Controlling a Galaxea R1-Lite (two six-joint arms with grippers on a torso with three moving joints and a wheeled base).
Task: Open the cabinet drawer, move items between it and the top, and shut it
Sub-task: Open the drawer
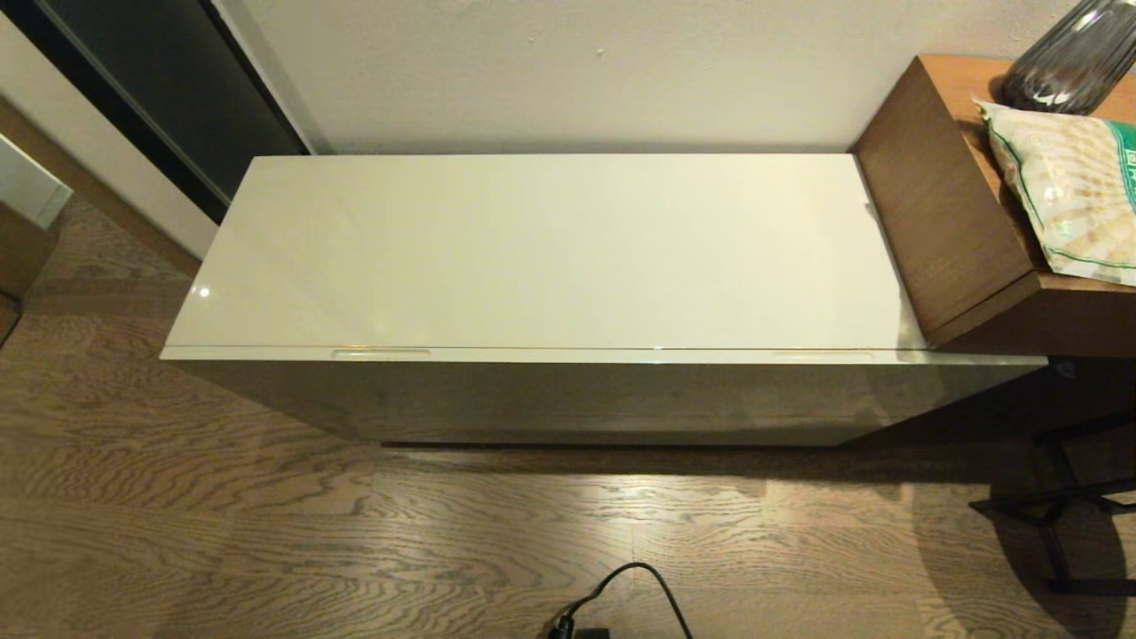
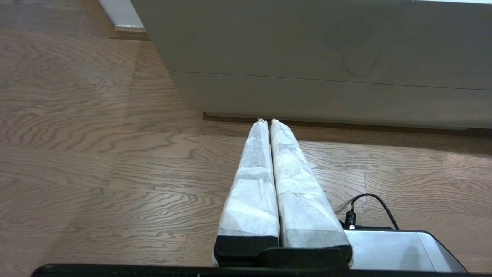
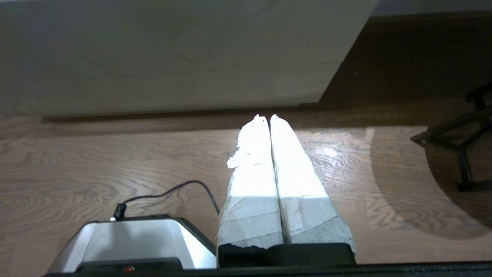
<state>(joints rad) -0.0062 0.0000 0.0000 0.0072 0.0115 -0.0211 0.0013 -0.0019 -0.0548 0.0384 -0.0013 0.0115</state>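
the cabinet drawer [image 1: 603,355] is closed under the top [image 1: 541,253], which is bare; no items show, probably inside. opening is the step, calling for fingers in a rim recess [image 1: 380,353]. only wrist views show the left gripper [image 2: 270,123] and right gripper [image 3: 268,118], low before the drawer front, fingers pressed together, empty.

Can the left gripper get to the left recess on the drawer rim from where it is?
Probably yes. The left gripper hangs low, shut and empty, fingers pointing at the cabinet's front with only bare floor between. The left recess sits on the closed cabinet drawer rim above it, uncovered. The arm must rise first.
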